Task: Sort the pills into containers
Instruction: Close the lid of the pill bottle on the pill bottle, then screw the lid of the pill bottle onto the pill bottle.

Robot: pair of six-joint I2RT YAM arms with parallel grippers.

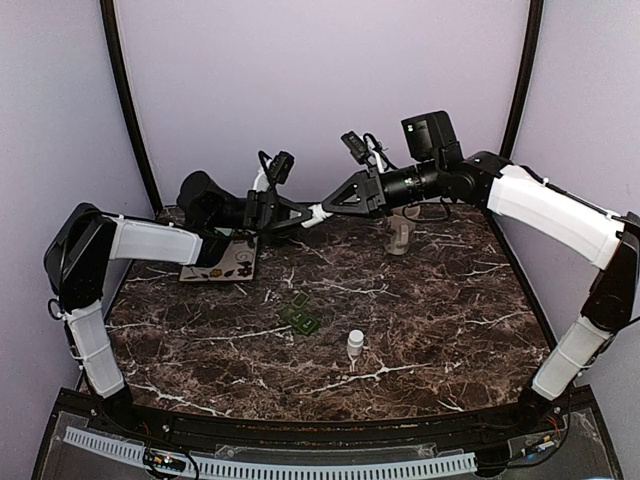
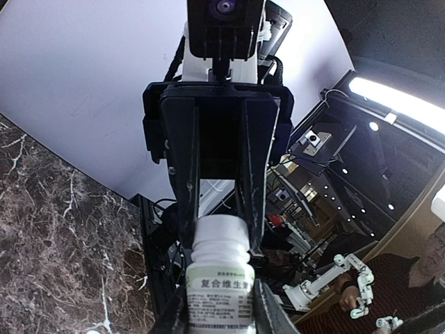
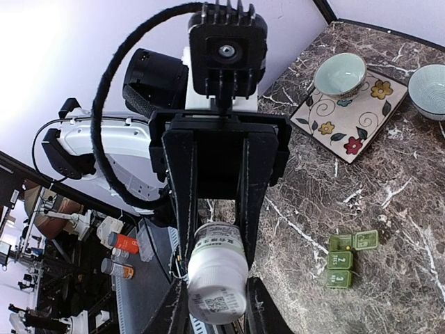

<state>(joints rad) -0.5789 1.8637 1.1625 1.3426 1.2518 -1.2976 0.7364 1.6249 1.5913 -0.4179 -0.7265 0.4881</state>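
Small white bottle (image 1: 355,345) stands near green containers (image 1: 304,321), floral plate (image 1: 236,268) beyond.

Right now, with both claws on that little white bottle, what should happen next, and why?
Probably twist the cap loose. The left claw holds the white pill bottle by its labelled body in mid-air, the right claw pinches that cap, and the green pill box waits on the table.

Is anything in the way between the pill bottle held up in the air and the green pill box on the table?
Nothing visible. The pill bottle hangs clamped between both arms' jaws. The green pill box lies below and nearer on the table, with a small white vial standing apart to its right.
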